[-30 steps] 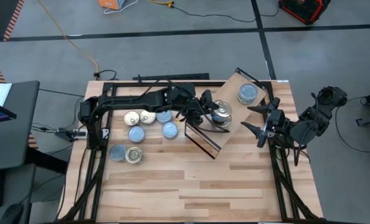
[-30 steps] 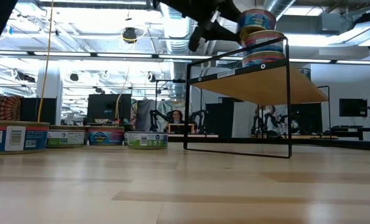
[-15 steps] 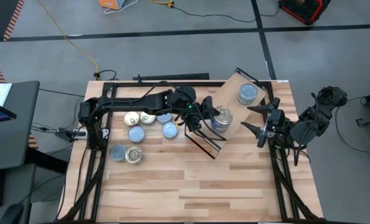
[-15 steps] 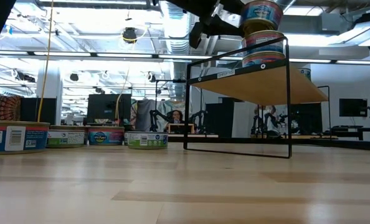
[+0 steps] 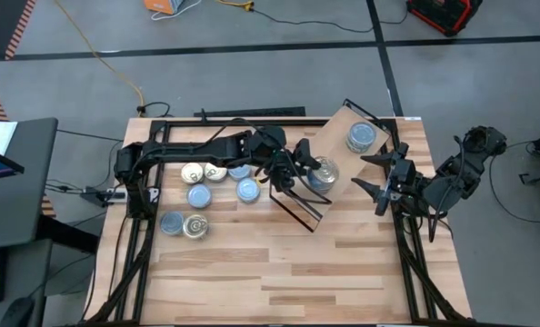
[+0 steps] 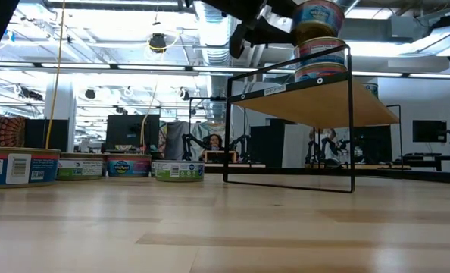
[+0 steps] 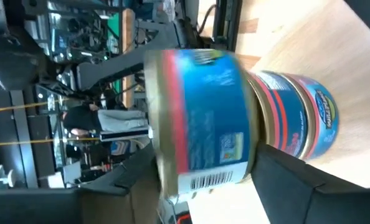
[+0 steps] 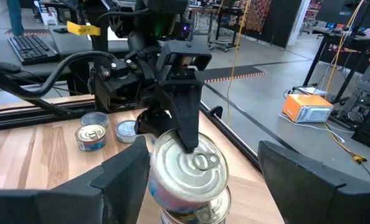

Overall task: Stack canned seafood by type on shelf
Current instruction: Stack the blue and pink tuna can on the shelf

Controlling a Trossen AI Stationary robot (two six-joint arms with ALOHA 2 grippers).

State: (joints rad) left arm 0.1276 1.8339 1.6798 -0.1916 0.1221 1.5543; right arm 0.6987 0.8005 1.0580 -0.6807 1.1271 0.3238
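The left arm stretches across the frame's centre, its left gripper (image 5: 299, 169) with fingers parted, while the right gripper (image 5: 376, 175) waits wide open at right.

The near half of the surface (image 5: 279, 272) lies bare, open to any approach. On the shelf (image 5: 338, 127), a tin stack (image 5: 320, 173) with the left end effector (image 5: 297, 168) at it crowds one end, and a second stack (image 5: 361, 138) stands at the far end. Loose tins (image 5: 217, 191) cluster beside the shelf on the left, while the right end effector (image 5: 372, 177) waits off its right edge.
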